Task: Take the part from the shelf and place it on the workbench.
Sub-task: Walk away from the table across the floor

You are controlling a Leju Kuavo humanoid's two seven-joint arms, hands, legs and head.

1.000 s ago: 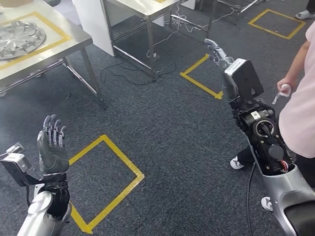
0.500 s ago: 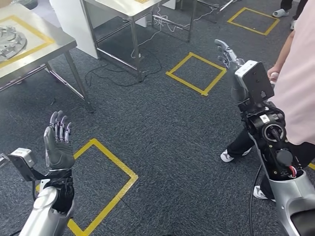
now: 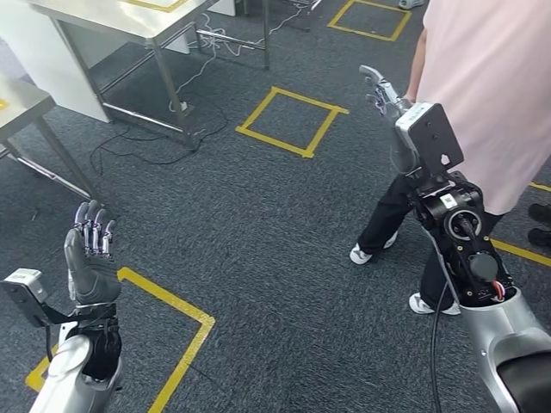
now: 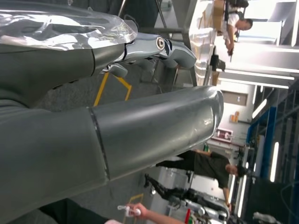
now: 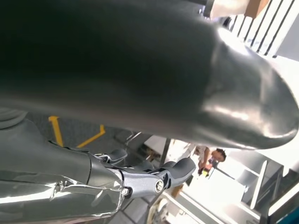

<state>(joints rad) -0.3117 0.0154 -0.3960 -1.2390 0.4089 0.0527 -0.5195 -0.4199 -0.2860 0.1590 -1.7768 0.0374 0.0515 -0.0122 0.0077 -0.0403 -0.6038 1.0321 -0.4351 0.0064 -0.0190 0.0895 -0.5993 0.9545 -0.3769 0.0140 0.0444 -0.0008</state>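
While raised, left hand (image 3: 91, 262) and right hand (image 3: 385, 93) hold nothing.

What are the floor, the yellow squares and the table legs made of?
Floor: looks like dark grey low-pile carpet, with a matte speckled weave. Yellow squares: probably adhesive tape, flat thin strips with scuffed edges. Table legs: seemingly bare metal, grey with a dull sheen, likely steel or aluminium.
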